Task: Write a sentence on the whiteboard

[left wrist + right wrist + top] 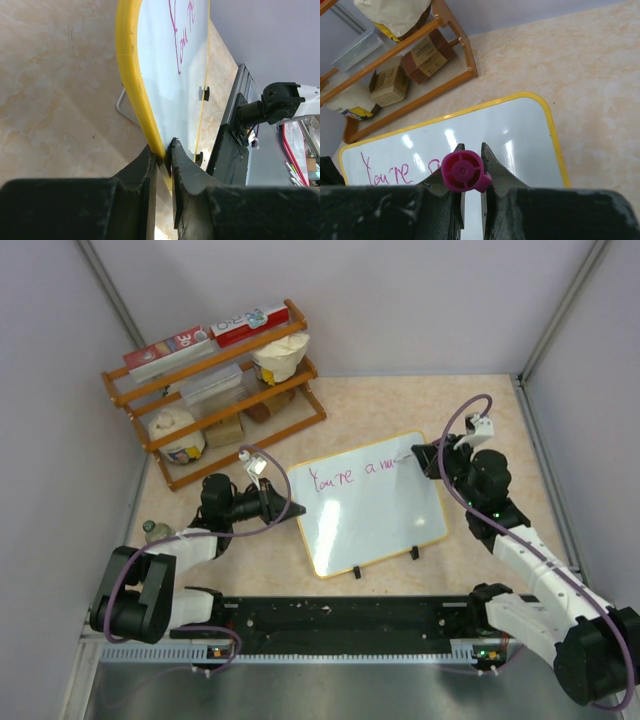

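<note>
The whiteboard point(372, 520), white with a yellow rim, lies tilted on the beige table. Magenta writing point(350, 476) reading "You're a m" runs along its far edge. My left gripper point(294, 508) is shut on the board's left rim; in the left wrist view the yellow rim point(131, 75) runs down between the fingers of that gripper point(163, 151). My right gripper point(416, 456) hovers over the board's far right corner, shut on a magenta marker point(463, 172). The marker's butt end faces the right wrist camera, above the whiteboard point(520, 135). Its tip is hidden.
A wooden rack point(215, 390) with boxes and bags stands at the back left. A small jar point(150, 530) sits by the left arm. Two black clips point(357, 572) stick out of the board's near edge. A black rail point(340, 620) runs along the table's front.
</note>
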`<state>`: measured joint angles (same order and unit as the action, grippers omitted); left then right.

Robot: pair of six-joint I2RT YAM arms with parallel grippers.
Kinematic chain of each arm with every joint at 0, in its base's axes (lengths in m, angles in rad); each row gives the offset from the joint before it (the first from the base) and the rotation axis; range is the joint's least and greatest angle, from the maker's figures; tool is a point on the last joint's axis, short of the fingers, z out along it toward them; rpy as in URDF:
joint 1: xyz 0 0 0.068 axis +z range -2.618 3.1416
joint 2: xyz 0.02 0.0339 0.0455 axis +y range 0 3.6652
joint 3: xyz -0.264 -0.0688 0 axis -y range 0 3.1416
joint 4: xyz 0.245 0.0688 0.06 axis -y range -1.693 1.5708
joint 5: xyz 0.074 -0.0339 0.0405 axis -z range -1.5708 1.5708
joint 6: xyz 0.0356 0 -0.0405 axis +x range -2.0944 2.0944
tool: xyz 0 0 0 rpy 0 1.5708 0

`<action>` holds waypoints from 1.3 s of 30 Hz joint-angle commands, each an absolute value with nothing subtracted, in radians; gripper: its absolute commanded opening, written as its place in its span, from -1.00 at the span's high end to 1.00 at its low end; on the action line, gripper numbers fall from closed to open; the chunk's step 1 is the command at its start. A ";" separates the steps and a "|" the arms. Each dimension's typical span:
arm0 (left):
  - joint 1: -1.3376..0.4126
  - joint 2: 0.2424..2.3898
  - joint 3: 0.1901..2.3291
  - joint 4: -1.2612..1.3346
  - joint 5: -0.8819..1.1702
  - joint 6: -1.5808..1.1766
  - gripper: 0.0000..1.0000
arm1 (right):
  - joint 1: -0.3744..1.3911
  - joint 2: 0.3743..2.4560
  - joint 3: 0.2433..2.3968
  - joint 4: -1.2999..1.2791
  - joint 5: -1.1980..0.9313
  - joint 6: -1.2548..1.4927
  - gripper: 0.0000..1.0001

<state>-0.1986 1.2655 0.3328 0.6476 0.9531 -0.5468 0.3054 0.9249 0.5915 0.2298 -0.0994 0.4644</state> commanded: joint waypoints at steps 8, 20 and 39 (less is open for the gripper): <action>-0.199 1.261 0.339 0.669 0.911 -0.465 1.00 | 0.298 0.936 0.652 0.316 -0.054 0.479 1.00; -0.199 1.261 0.339 0.669 0.911 -0.465 1.00 | 0.298 0.954 0.626 0.296 -0.043 0.474 1.00; -0.199 1.259 0.339 0.669 0.911 -0.463 1.00 | 0.298 0.899 0.534 0.245 -0.051 0.472 1.00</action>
